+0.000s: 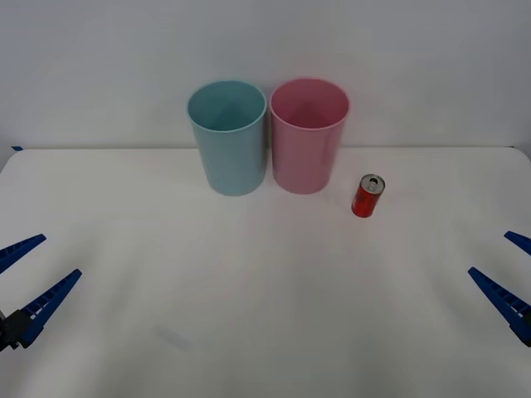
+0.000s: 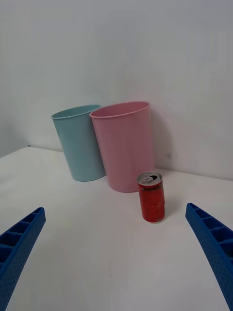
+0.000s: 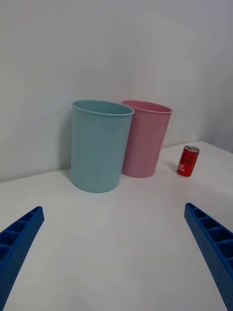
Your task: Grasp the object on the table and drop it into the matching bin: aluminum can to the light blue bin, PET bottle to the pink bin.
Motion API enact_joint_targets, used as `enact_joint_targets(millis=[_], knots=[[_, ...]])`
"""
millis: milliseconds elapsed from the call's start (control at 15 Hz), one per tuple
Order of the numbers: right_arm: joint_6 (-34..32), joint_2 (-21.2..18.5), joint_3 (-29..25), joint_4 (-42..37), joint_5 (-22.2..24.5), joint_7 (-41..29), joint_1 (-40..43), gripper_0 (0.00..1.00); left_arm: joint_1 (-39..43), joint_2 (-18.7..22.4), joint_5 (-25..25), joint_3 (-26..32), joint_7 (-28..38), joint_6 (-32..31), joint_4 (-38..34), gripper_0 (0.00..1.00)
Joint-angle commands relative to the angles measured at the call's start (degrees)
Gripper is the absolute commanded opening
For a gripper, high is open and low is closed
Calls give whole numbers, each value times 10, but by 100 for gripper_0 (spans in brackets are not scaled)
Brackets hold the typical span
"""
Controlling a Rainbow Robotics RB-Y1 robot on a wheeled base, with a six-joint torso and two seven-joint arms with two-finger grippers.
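While upright on the counter (image 1: 265, 315), can (image 1: 367, 196) sits just right of pink bin (image 1: 309, 135), near but apart, silver top with pull tab facing up. Blue bin (image 1: 227, 137) directly left of pink bin, sides almost touching; both upright against back wall. Right hand (image 1: 508, 270) raised at counter's right edge, fingers spread wide, holding nothing, well apart from can. Left hand (image 1: 33, 269) at left edge, likewise wide and empty.
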Motion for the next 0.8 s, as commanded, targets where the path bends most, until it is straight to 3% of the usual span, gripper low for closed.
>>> enact_joint_targets(millis=[67,467,800], knots=[[0,0,0,0,0,0,0,100,0,0,0,0,0,0,0,100],[21,-15,13,1,20,-3,-3,100,0,0,0,0,0,0,0,100],[92,-15,64,5,20,14,-7,100,0,0,0,0,0,0,0,100]])
